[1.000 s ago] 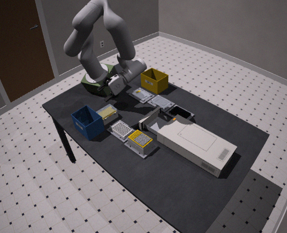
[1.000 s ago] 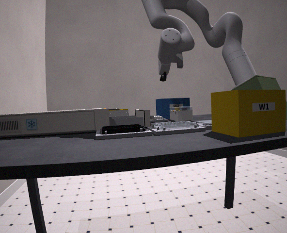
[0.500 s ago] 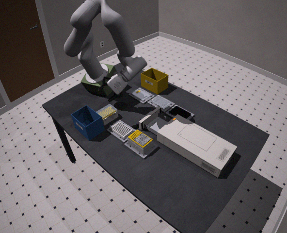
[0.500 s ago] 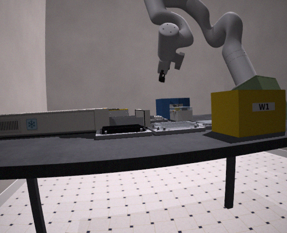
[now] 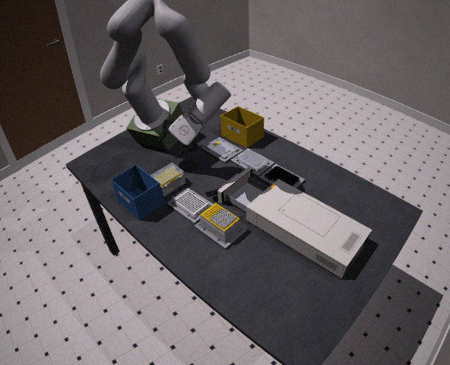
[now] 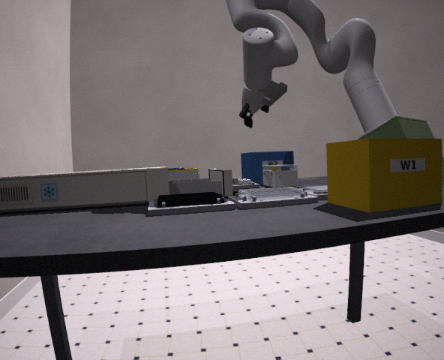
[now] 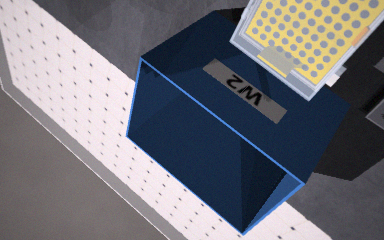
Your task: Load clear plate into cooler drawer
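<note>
My gripper [image 6: 253,112] is open and empty. It hangs high above the bench near the arm's base, and its fingers do not show in the wrist view. A clear ribbed plate [image 5: 252,159] [image 6: 272,192] lies in the middle nest of the back row, between a grey lidded nest [image 5: 221,148] and a black plate [image 5: 282,176] [image 6: 187,199]. I cannot read the nest labels. The white cooler [image 5: 308,223] [image 6: 70,190] lies on the bench with its drawer [image 5: 244,193] pulled open toward the arm. An orange lamp [image 5: 273,187] glows at its front corner.
The blue bin W2 [image 5: 137,191] [image 7: 219,150] [image 6: 266,163] stands at the bench's left edge, and it fills the wrist view. Beside it stands a yellow tip rack under a clear cover [image 5: 168,176] [image 7: 319,35]. A white well plate [image 5: 189,202] and a yellow tip box [image 5: 219,220] follow. The yellow bin W1 [image 5: 242,125] [image 6: 383,174] stands at the back.
</note>
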`<move>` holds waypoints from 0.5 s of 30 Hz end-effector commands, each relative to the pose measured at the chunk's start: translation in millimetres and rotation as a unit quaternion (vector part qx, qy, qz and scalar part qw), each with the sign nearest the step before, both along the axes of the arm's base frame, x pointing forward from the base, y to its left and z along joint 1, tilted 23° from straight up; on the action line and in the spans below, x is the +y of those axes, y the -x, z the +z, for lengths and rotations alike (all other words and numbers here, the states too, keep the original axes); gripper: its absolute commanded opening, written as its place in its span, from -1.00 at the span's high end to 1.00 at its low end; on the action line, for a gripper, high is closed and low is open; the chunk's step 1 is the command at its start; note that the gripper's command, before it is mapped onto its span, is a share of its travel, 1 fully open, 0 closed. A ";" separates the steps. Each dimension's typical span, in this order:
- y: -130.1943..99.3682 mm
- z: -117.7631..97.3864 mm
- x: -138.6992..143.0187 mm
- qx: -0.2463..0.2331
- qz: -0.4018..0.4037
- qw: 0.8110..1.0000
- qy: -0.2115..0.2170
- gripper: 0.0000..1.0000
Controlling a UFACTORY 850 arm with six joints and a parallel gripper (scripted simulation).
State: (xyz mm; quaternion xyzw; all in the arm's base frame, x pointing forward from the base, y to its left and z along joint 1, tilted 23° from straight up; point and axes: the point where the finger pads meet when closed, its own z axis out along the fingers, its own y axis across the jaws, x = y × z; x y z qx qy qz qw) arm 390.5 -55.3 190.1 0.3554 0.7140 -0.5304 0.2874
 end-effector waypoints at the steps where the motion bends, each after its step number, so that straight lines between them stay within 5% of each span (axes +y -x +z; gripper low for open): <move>1: 0.7 -8.0 9.1 -0.081 -0.021 0.996 -0.038 -1.00; 15: 0.9 -20.7 27.3 -0.227 -0.083 0.964 -0.113 -1.00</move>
